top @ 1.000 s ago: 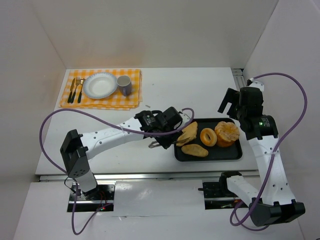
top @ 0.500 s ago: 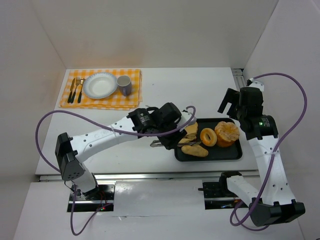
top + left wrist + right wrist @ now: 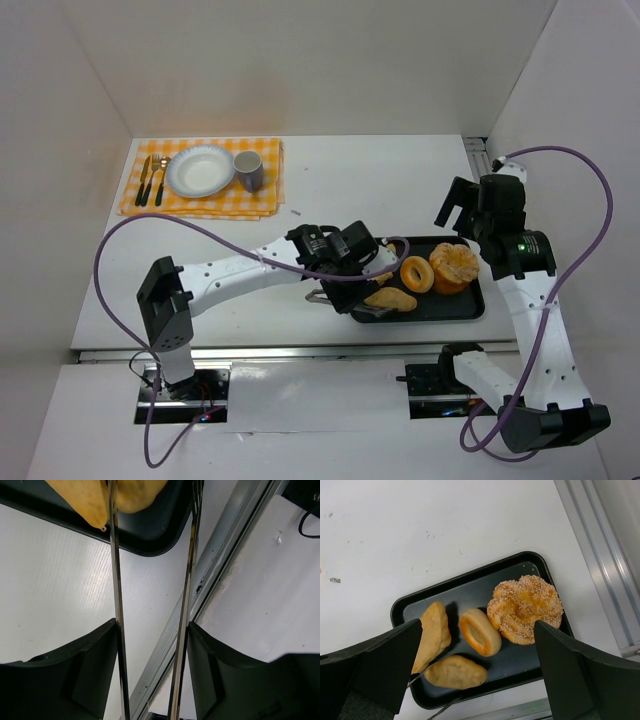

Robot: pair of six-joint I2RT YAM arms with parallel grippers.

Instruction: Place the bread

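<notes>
The left gripper is clamped on a pair of thin metal tongs, one blade lying against the inner face of each finger. In the left wrist view the two blades stand apart and run out over the near left corner of a black tray. The left blade crosses a pale golden piece of bread, while the right blade passes over the tray's rim. The blade tips are cut off at the top edge of that view, so whether they pinch the bread cannot be told.

From above, the left arm reaches across the white table to the tray's left end.

The right gripper hangs high over the tray with its fingers spread wide and nothing between them. Its camera shows four breads on the tray: a wedge-shaped pastry at the left, an oval roll just below it, a ring-shaped bun in the middle and a large sesame-topped round loaf at the right.

Well apart, at the table's far left corner, an orange checked placemat carries a white plate, a mug just beside it and cutlery.
</notes>
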